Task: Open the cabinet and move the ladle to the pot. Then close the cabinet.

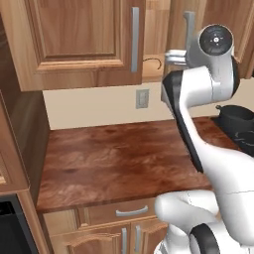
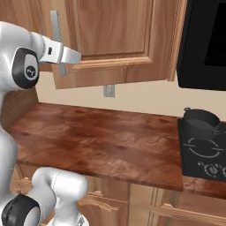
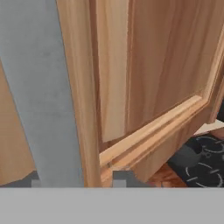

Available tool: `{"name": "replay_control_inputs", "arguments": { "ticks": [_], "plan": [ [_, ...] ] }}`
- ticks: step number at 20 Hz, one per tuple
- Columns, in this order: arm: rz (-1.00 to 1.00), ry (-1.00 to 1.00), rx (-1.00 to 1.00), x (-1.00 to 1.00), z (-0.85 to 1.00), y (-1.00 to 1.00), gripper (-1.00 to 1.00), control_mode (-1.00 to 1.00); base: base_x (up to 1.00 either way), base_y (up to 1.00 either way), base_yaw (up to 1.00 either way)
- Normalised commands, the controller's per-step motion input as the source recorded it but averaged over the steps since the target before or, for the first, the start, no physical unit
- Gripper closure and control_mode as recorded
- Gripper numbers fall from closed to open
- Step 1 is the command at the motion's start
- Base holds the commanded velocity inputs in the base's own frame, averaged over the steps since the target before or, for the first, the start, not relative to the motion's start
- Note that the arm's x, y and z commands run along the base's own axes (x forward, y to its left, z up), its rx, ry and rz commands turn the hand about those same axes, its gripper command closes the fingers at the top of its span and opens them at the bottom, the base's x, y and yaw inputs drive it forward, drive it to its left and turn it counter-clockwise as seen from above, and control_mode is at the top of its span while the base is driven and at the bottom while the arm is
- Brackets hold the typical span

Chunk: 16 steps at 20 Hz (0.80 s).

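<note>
- One cabinet (image 1: 79, 44) with two doors is seen; the right door (image 1: 198, 25) is swung partly outward.
- Two grey bar handles (image 1: 135, 39) are counted.
- The gripper (image 3: 78, 177) is open around the right door's handle (image 3: 41, 96), fingertips either side.
- One ladle (image 1: 154, 63) lies inside the gap.
- One pot (image 2: 201, 121) sits on the stove (image 2: 203, 152).

Ladle (image 1: 155, 63) mostly hidden behind cabinet (image 1: 79, 39) door; pot (image 1: 237, 113) clear of arm.
</note>
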Motion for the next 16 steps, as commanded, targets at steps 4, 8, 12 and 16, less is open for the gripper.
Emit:
{"name": "replay_control_inputs", "arguments": {
  "ticks": [4,8,12,16],
  "plan": [
    [-0.06,0.00,0.06,-1.00,0.00,-1.00,1.00,-1.00,0.00,0.00,0.00],
    [-0.05,0.00,0.06,-0.92,0.00,-1.00,1.00,-1.00,0.00,0.00,0.00],
    [-0.02,0.00,0.05,-0.68,0.00,-0.96,1.00,-1.00,0.00,0.00,0.00],
    [0.00,0.00,0.07,-0.54,0.00,-0.52,-1.00,-1.00,0.00,0.00,0.00]
  ]
}}
